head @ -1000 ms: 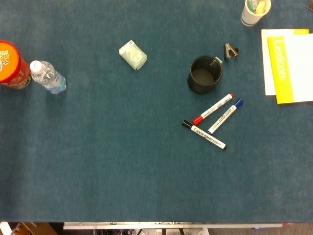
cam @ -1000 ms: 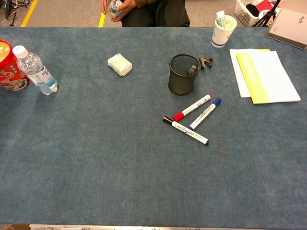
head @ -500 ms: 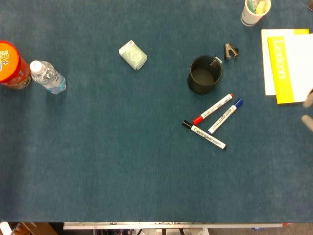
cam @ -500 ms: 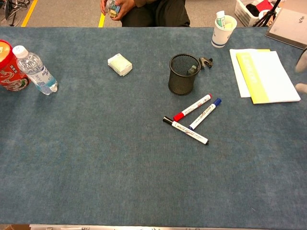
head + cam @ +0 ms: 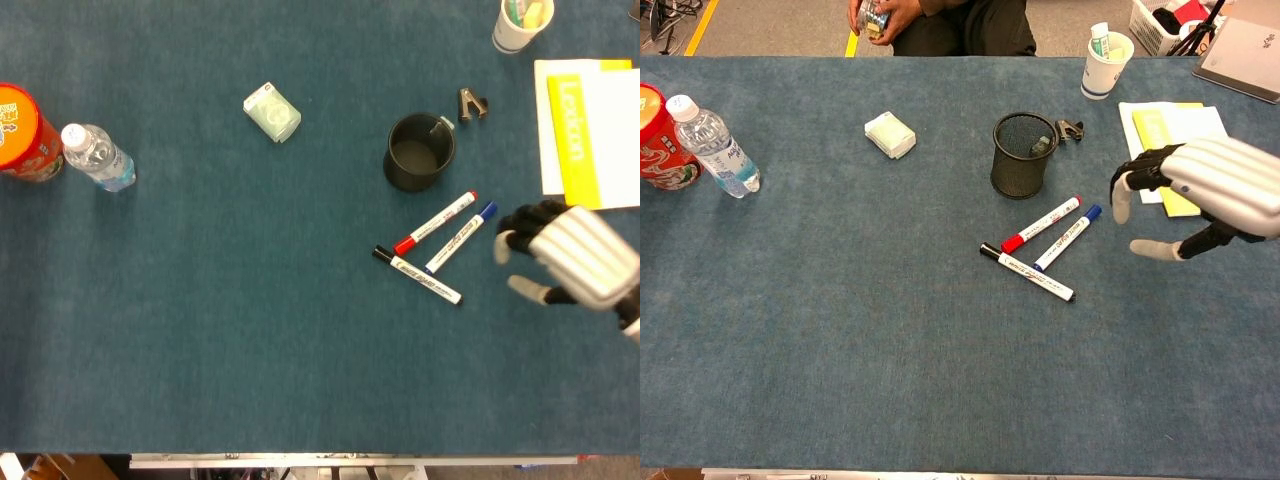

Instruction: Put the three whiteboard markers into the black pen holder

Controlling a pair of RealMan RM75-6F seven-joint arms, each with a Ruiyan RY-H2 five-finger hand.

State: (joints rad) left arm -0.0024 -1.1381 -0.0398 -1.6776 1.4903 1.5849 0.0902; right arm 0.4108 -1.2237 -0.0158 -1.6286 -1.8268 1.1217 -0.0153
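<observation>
We judge the task barely begun: all three markers lie on the blue surface [image 5: 250,330] just in front of the black pen holder [image 5: 420,152], none inside it. The red-capped marker [image 5: 436,222] and blue-capped marker [image 5: 461,238] lie side by side on a slant, and the black-capped marker [image 5: 417,275] crosses below their lower ends. The right robot hand [image 5: 570,255] hovers just right of the blue cap, fingers spread apart and holding nothing; the left one is out of sight in both views. Everything remains to be done (three pickups and three drops, as we read it). As for writing, the yellow booklet [image 5: 577,140] reads "Lexicon" along its cover; print on the marker barrels and the red can [image 5: 22,132] is too small to read.
</observation>
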